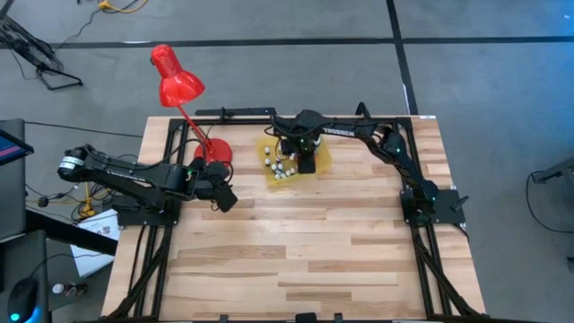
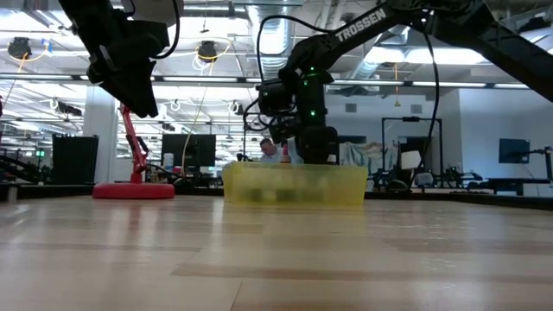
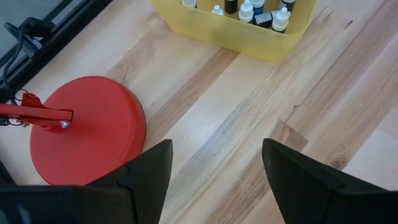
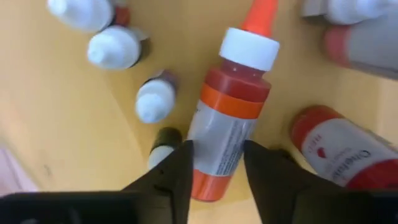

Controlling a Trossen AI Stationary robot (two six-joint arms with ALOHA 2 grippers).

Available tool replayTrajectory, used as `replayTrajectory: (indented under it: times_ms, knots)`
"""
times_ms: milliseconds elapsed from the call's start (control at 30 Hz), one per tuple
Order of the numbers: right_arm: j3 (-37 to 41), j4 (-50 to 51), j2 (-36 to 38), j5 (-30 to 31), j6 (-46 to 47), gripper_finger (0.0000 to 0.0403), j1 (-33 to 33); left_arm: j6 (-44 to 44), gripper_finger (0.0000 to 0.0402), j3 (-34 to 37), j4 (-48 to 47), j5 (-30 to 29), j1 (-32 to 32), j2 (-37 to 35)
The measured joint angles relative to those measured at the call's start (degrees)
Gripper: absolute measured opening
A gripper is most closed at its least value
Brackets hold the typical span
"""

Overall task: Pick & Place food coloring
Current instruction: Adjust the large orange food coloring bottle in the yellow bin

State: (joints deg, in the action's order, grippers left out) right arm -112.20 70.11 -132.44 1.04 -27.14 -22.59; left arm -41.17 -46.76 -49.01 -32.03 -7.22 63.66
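We note a shallow yellow tray (image 1: 325, 158) near the middle of the desk's far edge, with the food coloring bottles (image 1: 282, 168) inside it. From above, most of them read as pale cap dots bunched toward the tray's left part.

The right gripper (image 1: 306, 160) is down inside the tray. In its wrist view one bottle (image 4: 231, 118) lies on its side on the yellow floor, its lower body between the two fingertips (image 4: 178, 171). White cap and orange tip lead away from the gripper, so its long axis runs straight out from the wrist. Red liquid at the shoulder, an orange band, a pale label. The jaws stand partly open and bracket the bottle closely; we cannot tell whether the pads actually touch it or hold it.

Around it: three white-capped bottles (image 4: 114, 46) seen cap-on, apparently upright; a dark one just beside the finger; a red-labelled bottle (image 4: 339, 149) lying flat on the other side.

The left gripper (image 3: 214, 168) hangs above bare wood near the desk's left edge, jaws wide, nothing between them. The red lamp base (image 3: 87, 130) sits just beside it, close to the far-left corner. The left wrist view shows the tray's near wall (image 3: 249, 37) with several upright capped bottles behind it.
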Motion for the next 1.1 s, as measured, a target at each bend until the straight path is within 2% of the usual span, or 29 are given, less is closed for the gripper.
replayTrajectory:
  times_ms: [167,333,533,700,933,1100]
  knots:
    - [0.08,1.57,-0.07,-0.02,-6.35,0.0164,-0.50,1.50,0.0241,0.00,-0.01,0.33,-0.02,0.00]
    - [0.07,1.62,-0.07,-0.04,-9.16,0.0168,-1.27,1.53,0.0241,0.00,0.00,0.35,-0.02,0.00]
    - [0.20,3.62,-0.07,-0.10,-6.98,0.0160,-1.27,1.53,0.0241,0.00,-0.02,1.39,-0.02,0.00]
    - [4.33,2.67,0.61,1.88,-5.90,0.0168,-1.27,1.43,0.0241,0.00,0.00,1.42,-0.02,0.00]
    - [7.06,-1.38,0.72,2.89,-5.88,0.0179,-0.70,0.04,0.0241,0.00,0.02,1.36,-0.02,0.00]
    - [7.23,-3.61,0.61,3.43,-5.84,0.0172,-0.72,-0.76,0.0241,0.00,0.04,1.33,-0.02,0.00]
